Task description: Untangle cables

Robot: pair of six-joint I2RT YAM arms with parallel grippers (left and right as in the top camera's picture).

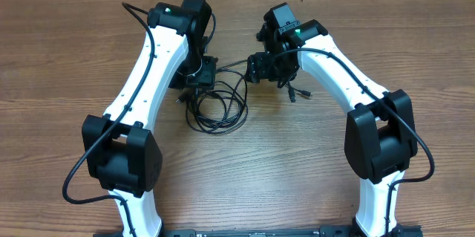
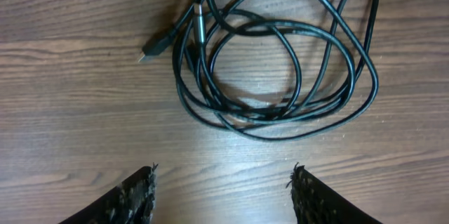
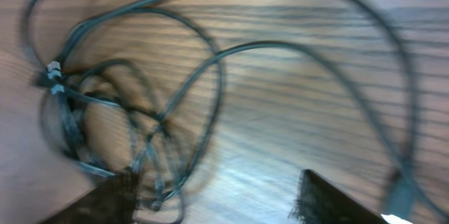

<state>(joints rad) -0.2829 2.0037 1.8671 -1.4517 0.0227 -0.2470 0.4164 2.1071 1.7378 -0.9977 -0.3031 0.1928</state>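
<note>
Left tool (image 2: 223, 185): jaws well apart, nothing in them, only bare tabletop (image 2: 70, 112) between the fingers (image 2: 137, 196).

Cables (image 2: 245, 115) lie straight ahead of the left tool, clear of both fingers. They form a loose coil of several black loops lying over one another, flat on the wood. The strands cross at many points, so individual cords can't be separated by eye. Two ends stick out at the far-left side of the coil:
- A black plug (image 2: 149, 48) points away to the left, just outside the loops.
- A silvery plug (image 2: 198, 22) lies beside it, over the coil's edge.

Right tool (image 3: 217, 196): jaws also apart, with wood visible between the fingers. The wrist view is badly blurred.
- Thin black strands sweep across ahead of it in wide arcs.
- A denser tangle sits ahead-left, and a few strands run right up to the left finger. Can't tell whether they touch it.
- One connector (image 3: 400, 196) sits just outside the right finger.
- No grip is visible on anything.

Overhead, the coil sits between the two tools, nearer the left one. One strand leads from it up to the right tool. A couple of loose ends lie just beside the right tool, on its outer side.
</note>
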